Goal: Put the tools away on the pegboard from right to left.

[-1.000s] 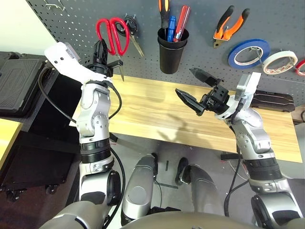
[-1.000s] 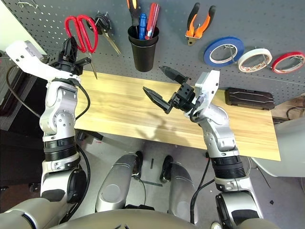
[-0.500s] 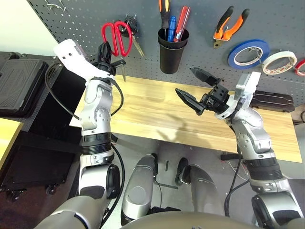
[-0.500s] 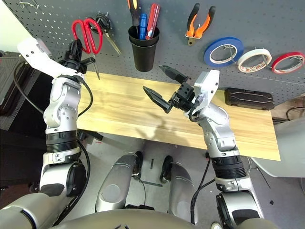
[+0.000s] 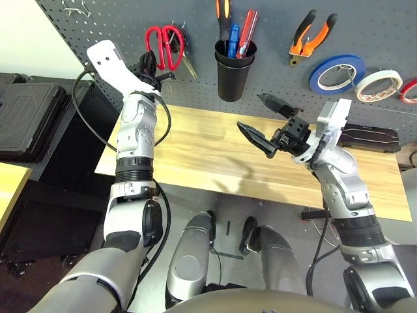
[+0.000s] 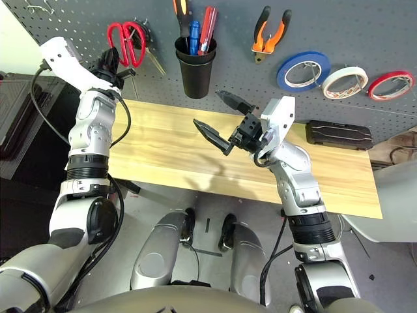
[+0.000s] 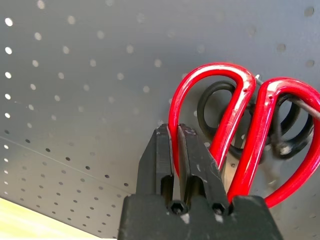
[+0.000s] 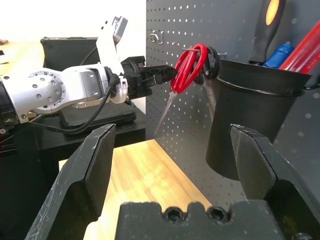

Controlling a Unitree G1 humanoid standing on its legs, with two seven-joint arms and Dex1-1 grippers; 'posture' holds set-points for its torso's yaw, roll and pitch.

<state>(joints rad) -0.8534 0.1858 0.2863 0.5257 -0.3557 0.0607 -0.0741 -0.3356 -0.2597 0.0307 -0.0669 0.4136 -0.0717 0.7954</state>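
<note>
My left gripper [image 5: 150, 64] is raised to the dark grey pegboard [image 5: 273, 29], shut on one loop of the red-handled scissors [image 5: 162, 45]. Their red loops [image 7: 240, 125] lie over the black-handled scissors [image 7: 290, 130] hanging there, blades pointing down. My right gripper [image 5: 266, 120] hovers open above the wooden table [image 5: 195, 143], holding nothing. On the board hang the orange-and-black pliers [image 5: 313, 34] and the whitish tape roll [image 5: 382, 85]. The black-and-orange screwdriver [image 5: 223, 12] stands in a black cup [image 5: 234, 68].
A blue tape roll [image 5: 339, 72] and a red tape roll [image 5: 410, 91] hang beside the whitish one. A black case [image 5: 371, 138] lies on the table's far right. A black box [image 5: 26, 117] sits left of the table.
My left arm has carried the red scissors slightly down and to the right, towards the black scissors on the pegboard. The right arm has barely moved.
</note>
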